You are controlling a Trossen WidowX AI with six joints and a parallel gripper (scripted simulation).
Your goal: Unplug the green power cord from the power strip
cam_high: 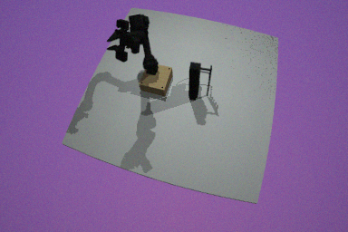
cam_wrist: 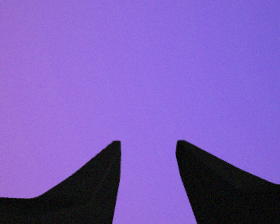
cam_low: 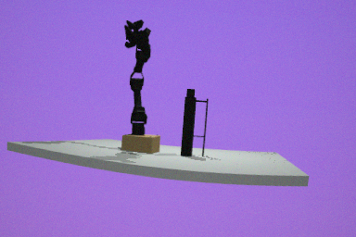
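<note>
- Up high, the black arm (cam_low: 137, 91) stands nearly vertical on its tan base block (cam_low: 153, 143).
- Its end effector (cam_wrist: 148, 150) is partly closed on nothing; only purple backdrop shows between the fingers.
- A dark upright post (cam_high: 195, 81) with a thin frame stands on the table (cam_high: 217, 148).
- Where the green cord and power strip are, I cannot tell.

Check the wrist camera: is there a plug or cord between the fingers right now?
No. In the wrist view the two dark fingers stand apart with only purple background in the gap of the gripper.
</note>
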